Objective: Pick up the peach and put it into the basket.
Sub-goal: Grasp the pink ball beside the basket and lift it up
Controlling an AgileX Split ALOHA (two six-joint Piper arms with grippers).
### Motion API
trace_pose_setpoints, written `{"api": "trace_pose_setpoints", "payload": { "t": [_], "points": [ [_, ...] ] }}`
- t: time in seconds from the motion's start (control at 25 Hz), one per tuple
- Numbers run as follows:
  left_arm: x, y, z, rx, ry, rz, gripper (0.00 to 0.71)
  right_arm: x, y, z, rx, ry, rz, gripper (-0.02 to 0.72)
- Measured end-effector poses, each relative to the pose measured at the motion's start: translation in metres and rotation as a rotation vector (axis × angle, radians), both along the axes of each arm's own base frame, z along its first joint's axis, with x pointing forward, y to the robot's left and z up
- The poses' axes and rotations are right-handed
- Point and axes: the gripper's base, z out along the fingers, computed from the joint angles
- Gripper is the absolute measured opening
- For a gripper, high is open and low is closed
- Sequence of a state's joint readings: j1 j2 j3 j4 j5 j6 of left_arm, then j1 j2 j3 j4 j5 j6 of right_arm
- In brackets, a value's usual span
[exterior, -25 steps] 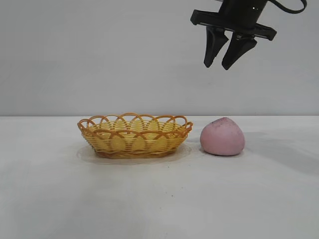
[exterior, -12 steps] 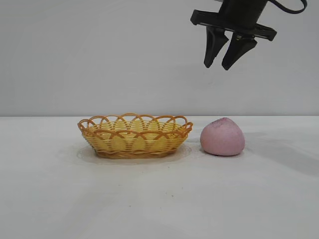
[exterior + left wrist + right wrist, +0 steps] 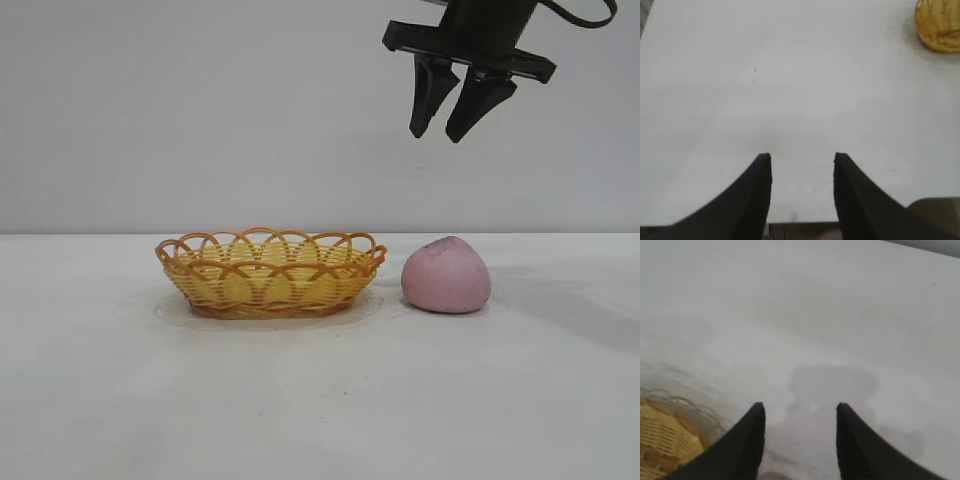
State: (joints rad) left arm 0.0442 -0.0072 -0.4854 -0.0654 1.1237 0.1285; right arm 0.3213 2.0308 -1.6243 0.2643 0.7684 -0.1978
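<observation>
The pink, dome-shaped peach (image 3: 446,275) sits on the white table, just right of the woven yellow basket (image 3: 270,272), a small gap between them. My right gripper (image 3: 437,135) hangs high above the peach, open, with nothing between its fingers. In the right wrist view the same gripper (image 3: 800,406) is open over bare table, with the basket's edge (image 3: 662,442) off to one side. My left gripper (image 3: 801,157) does not appear in the exterior view. Its wrist view shows it open and empty over bare table, far from the basket (image 3: 940,25).
The white table (image 3: 320,400) stretches in front of the basket and peach with nothing else on it. A plain grey wall stands behind. The table's near edge (image 3: 800,222) shows between the left fingers.
</observation>
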Motion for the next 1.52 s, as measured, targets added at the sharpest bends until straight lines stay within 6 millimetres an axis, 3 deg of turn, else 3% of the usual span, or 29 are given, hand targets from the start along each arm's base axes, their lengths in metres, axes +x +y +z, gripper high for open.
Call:
{"api": "trace_pose_setpoints", "payload": {
  "t": [0.2, 0.56, 0.72, 0.92, 1.0, 1.04, 1.2, 1.32, 1.52],
  "points": [
    [-0.001, -0.001, 0.000, 0.004, -0.011, -0.009, 0.253, -0.006, 0.000, -0.026, -0.042, 0.160, 0.030, 0.318],
    [-0.001, -0.001, 0.000, -0.003, -0.013, -0.015, 0.253, -0.021, -0.002, -0.037, -0.090, 0.344, 0.110, 0.318],
    [-0.001, -0.001, 0.000, -0.004, -0.013, -0.016, 0.253, -0.021, 0.003, -0.057, -0.062, 0.414, 0.133, 0.318],
    [-0.001, -0.002, 0.000, -0.005, -0.013, -0.017, 0.253, -0.022, 0.004, -0.079, -0.075, 0.465, 0.186, 0.069],
    [-0.001, -0.002, 0.000, -0.005, -0.013, -0.017, 0.253, -0.020, 0.003, -0.075, -0.089, 0.438, 0.187, 0.000],
    [-0.001, -0.002, 0.000, -0.005, -0.013, -0.017, 0.253, -0.020, 0.003, -0.069, -0.087, 0.414, 0.185, 0.000],
    [-0.001, -0.002, 0.000, -0.005, -0.013, -0.017, 0.253, -0.022, 0.009, -0.024, -0.031, 0.266, 0.192, 0.000],
    [-0.001, -0.002, 0.000, -0.005, -0.013, -0.017, 0.253, -0.031, 0.024, 0.007, 0.036, 0.166, 0.244, 0.000],
    [-0.001, -0.002, 0.000, -0.005, -0.013, -0.017, 0.253, -0.046, 0.068, 0.009, 0.074, 0.112, 0.347, 0.000]
  ]
}}
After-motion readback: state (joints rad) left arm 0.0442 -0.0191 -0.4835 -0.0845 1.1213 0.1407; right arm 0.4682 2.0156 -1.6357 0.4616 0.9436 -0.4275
